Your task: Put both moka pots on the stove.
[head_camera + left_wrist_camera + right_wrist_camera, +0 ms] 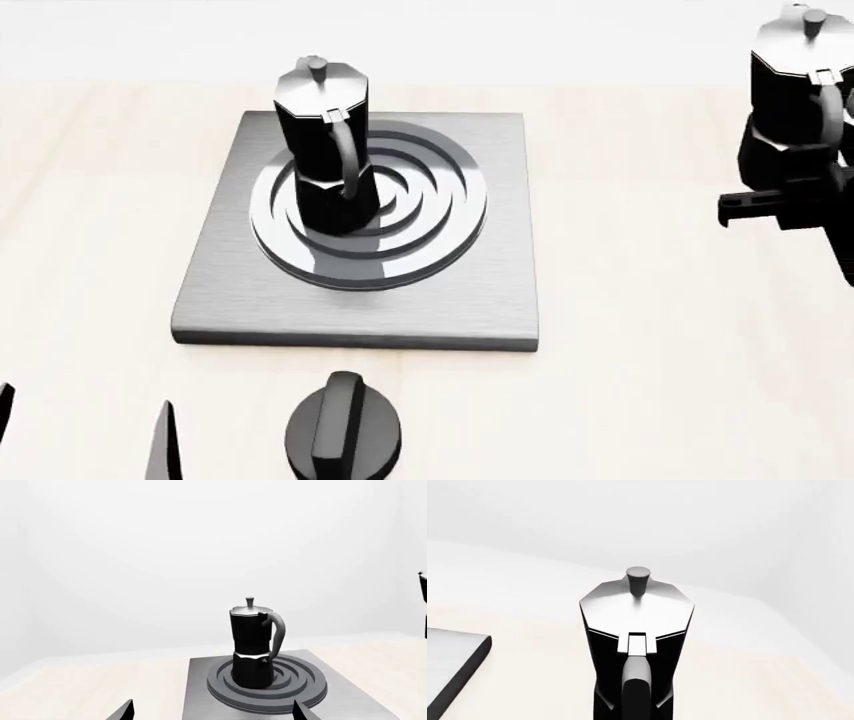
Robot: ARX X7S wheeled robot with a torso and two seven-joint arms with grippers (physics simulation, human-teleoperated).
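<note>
One moka pot (324,145) stands upright on the round burner of the stove (454,290), handle toward me; it also shows in the left wrist view (252,645) on the stove (347,695). My left gripper (213,711) is open and empty, short of the stove's near edge; its fingertips (166,440) show at the bottom left of the head view. The second moka pot (798,80) is at the far right, off the stove, with my right gripper (795,200) shut round its lower body. In the right wrist view this pot (635,615) fills the middle and hides the fingers.
A short round black knob (344,432) with a ridge sits on the pale wooden table (641,380) just in front of the stove. The stove's corner (454,670) lies beside the held pot. White walls stand behind the table.
</note>
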